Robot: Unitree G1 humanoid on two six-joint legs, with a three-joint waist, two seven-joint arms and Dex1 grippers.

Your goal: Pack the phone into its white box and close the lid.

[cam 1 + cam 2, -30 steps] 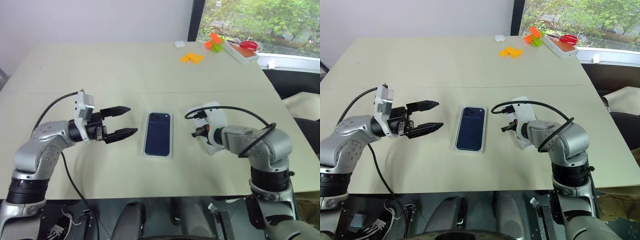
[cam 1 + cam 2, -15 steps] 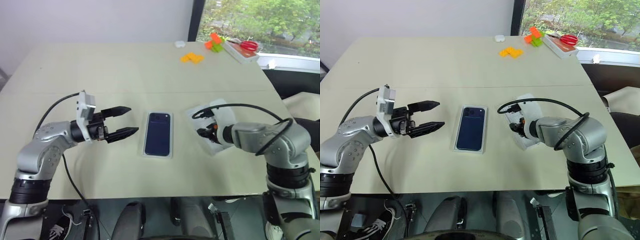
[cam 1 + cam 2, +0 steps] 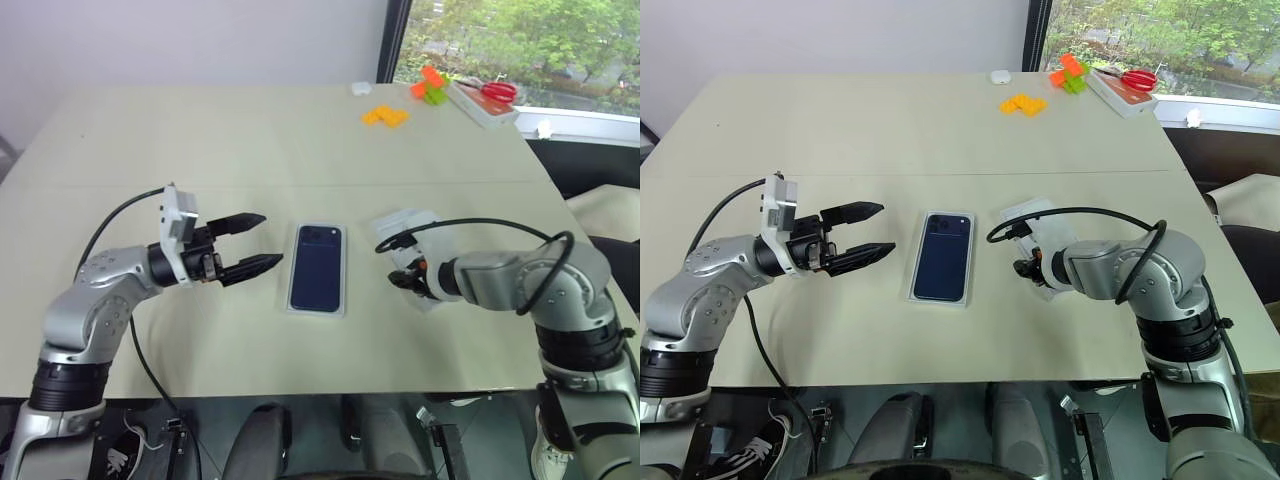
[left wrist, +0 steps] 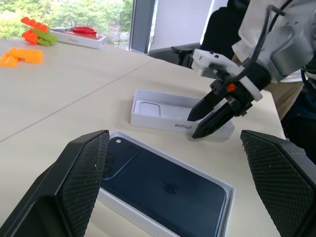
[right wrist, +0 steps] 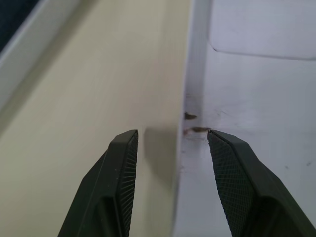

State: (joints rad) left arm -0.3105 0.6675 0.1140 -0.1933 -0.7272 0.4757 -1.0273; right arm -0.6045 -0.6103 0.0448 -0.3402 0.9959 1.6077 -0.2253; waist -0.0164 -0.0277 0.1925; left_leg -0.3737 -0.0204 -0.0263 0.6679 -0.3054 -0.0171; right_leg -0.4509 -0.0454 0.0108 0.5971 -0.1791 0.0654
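The phone [image 3: 316, 268] lies in the white box [image 3: 343, 296] while the right gripper [image 4: 213, 112], fingers apart, straddles the lid's [image 4: 163, 111] wall and the left gripper [image 3: 256, 243] gapes wide.

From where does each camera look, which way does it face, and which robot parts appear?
Head pair: on the head, facing forward and down at the beige table; both arms show.
Left wrist: looks between its own open fingers at the dark navy smartphone in the shallow white cardboard box; right gripper beyond.
Right wrist: close on the white rectangular lid's wall, between its own fingers.
Shared: all show the lid.
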